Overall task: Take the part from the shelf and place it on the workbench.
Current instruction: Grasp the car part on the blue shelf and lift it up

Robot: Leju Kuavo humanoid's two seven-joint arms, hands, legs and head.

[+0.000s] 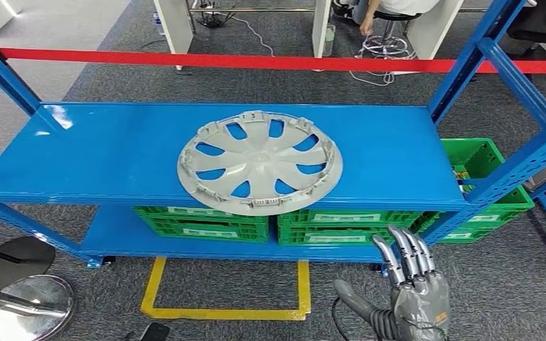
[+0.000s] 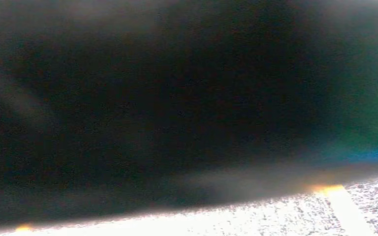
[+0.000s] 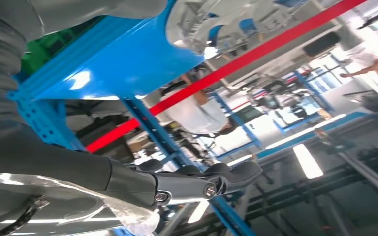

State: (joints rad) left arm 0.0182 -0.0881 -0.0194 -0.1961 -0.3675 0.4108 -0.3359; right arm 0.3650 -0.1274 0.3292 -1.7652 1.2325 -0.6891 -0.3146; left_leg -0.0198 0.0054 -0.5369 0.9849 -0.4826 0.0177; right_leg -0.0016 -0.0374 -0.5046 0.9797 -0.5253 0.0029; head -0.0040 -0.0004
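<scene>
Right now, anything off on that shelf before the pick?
One thing: the grey wheel cover lies inner side up with its near rim overhanging the front edge of the blue shelf. No damage visible. Right hand is empty, below the shelf.

Before me stands a blue steel shelf rack (image 1: pixel 114 153) with slanted perforated uprights, its glossy top board catching pale glare near the left end. On its lower board I see green slatted plastic crates (image 1: pixel 202 222) side by side, and another green crate (image 1: pixel 478 160) sits past the right upright. The grey speckled carpet floor (image 1: pixel 99 67) carries a yellow taped rectangle (image 1: pixel 224 310) just in front of the rack. A red barrier tape (image 1: pixel 256 62) stretches across behind it. Beyond that are white desk legs (image 1: pixel 173 28) with loose cables. Two round chrome bases (image 1: pixel 25 302) rest at my lower left.
</scene>
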